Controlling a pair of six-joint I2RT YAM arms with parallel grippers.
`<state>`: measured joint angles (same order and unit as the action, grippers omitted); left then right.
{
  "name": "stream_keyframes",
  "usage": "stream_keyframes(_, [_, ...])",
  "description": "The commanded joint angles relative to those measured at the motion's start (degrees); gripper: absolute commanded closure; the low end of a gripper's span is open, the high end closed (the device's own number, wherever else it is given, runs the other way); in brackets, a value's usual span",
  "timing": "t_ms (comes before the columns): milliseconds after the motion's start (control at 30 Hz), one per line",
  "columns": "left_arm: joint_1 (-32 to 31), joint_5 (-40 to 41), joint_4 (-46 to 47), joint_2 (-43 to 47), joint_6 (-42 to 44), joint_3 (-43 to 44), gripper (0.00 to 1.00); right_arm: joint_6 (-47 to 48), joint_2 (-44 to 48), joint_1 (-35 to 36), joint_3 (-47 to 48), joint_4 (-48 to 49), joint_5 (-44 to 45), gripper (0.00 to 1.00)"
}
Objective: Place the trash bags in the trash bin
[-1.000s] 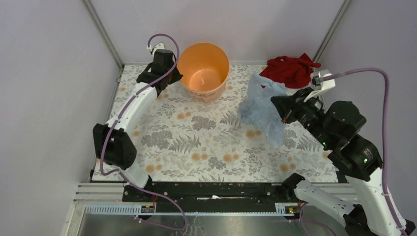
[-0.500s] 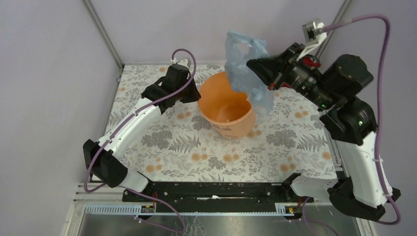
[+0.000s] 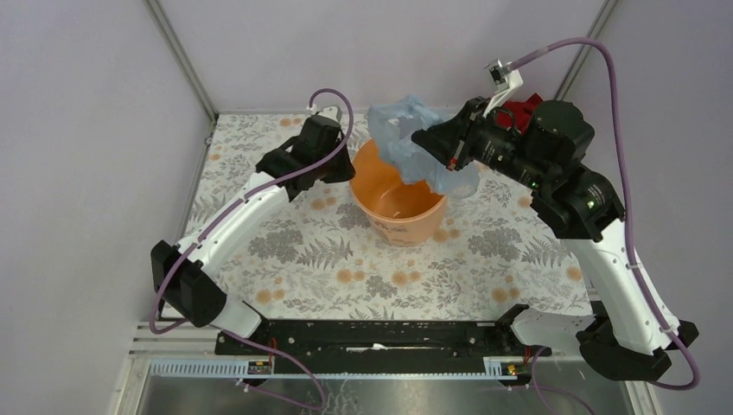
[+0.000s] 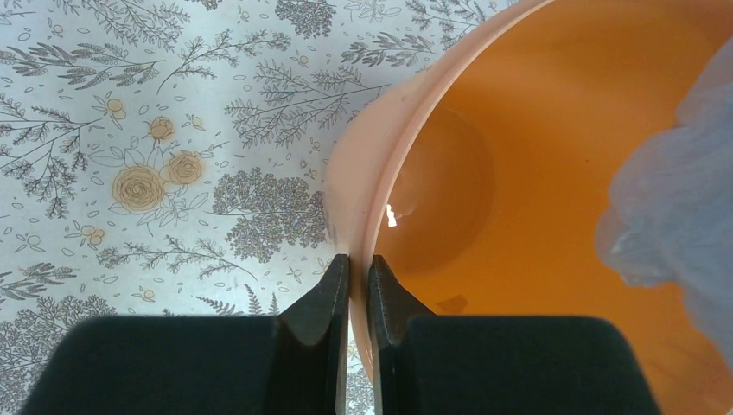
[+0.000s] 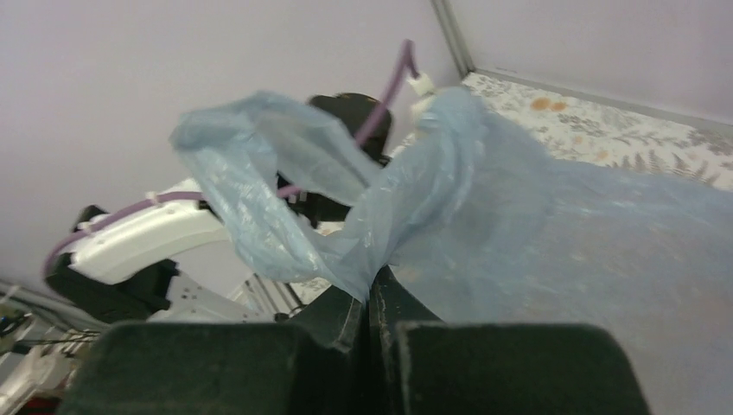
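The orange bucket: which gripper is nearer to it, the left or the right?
Left. The left gripper pinches the rim of the bucket; the right gripper holds the blue bag above it.

The round orange plastic bucket [image 3: 402, 226] stands on the flower-printed tablecloth [image 3: 302, 251], toward the back. The thin pale blue plastic film bag [image 3: 396, 130] hangs above its far-right rim (partly over the opening) from the right gripper [image 3: 421, 138]. The left gripper [image 4: 357, 264] straddles its left rim. A dark red crumpled cloth [image 3: 521, 110] lies behind the right arm.
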<state>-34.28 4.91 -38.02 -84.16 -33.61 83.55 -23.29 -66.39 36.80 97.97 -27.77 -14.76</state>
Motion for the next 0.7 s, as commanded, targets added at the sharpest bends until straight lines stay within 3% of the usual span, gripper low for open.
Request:
stream_keyframes(0, [-0.6, 0.5, 3.5, -1.7, 0.0, 4.1, 0.91, -4.3, -1.9, 0.3, 6.2, 6.1, -6.4, 1.00])
stream_keyframes(167, [-1.1, 1.4, 3.1, -2.1, 0.4, 4.2, 0.88, -6.1, -3.1, 0.3, 8.3, 8.3, -9.2, 1.00])
stream_keyframes(300, [-1.2, 2.4, 2.3, -2.1, 1.6, 4.5, 0.88, -4.1, 0.8, 0.3, 1.2, 7.4, -2.1, 1.00])
stream_keyframes(467, [-1.3, 3.0, 0.8, -3.2, 2.9, 6.3, 0.87, -2.6, 3.3, 0.3, -3.7, 6.4, 0.8, 1.00])
stream_keyframes(667, [-1.3, 0.7, 0.0, -1.2, 5.5, 7.3, 0.59, 1.4, 5.6, 0.3, -10.2, -0.4, 11.5, 1.00])
